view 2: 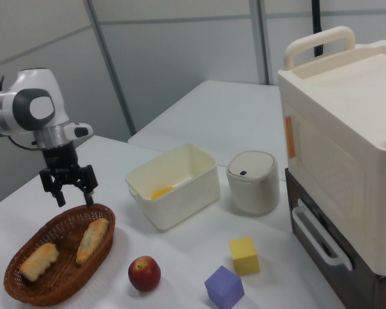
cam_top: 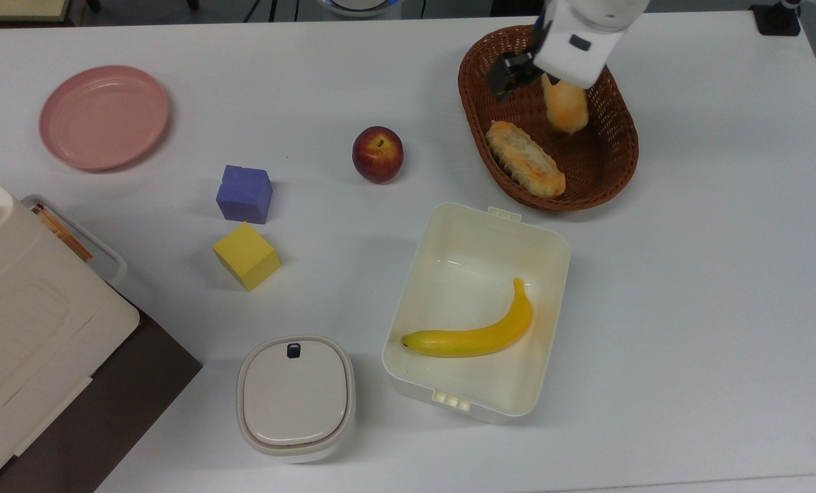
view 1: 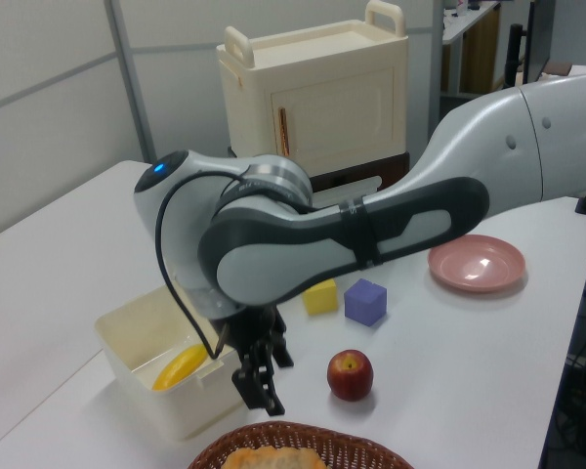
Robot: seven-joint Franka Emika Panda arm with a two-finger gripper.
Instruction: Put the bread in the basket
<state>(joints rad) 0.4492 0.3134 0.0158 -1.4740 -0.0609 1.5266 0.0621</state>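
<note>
The bread (cam_top: 566, 108), a short golden roll, lies inside the dark wicker basket (cam_top: 628, 161) near its far end in the top view. In the right view the bread (view 2: 38, 261) rests at the basket's (view 2: 110, 226) near left end. My gripper (view 2: 71, 194) hangs open and empty just above the basket's rim, apart from the bread. The top view has the gripper (cam_top: 525, 74) over the basket's upper left part, its white hand covering the roll's top end. The left view has the gripper (view 1: 262, 376) pointing down above the basket (view 1: 303, 430).
A longer pale bread (cam_top: 524, 159) also lies in the basket. A red apple (cam_top: 377, 153) sits to the top view's left of it. Below stands a cream box (cam_top: 558, 246) holding a banana (cam_top: 473, 335). Purple (cam_top: 244, 194) and yellow (cam_top: 246, 255) cubes, a pink plate (cam_top: 104, 116) and a lidded container (cam_top: 295, 397) lie further left.
</note>
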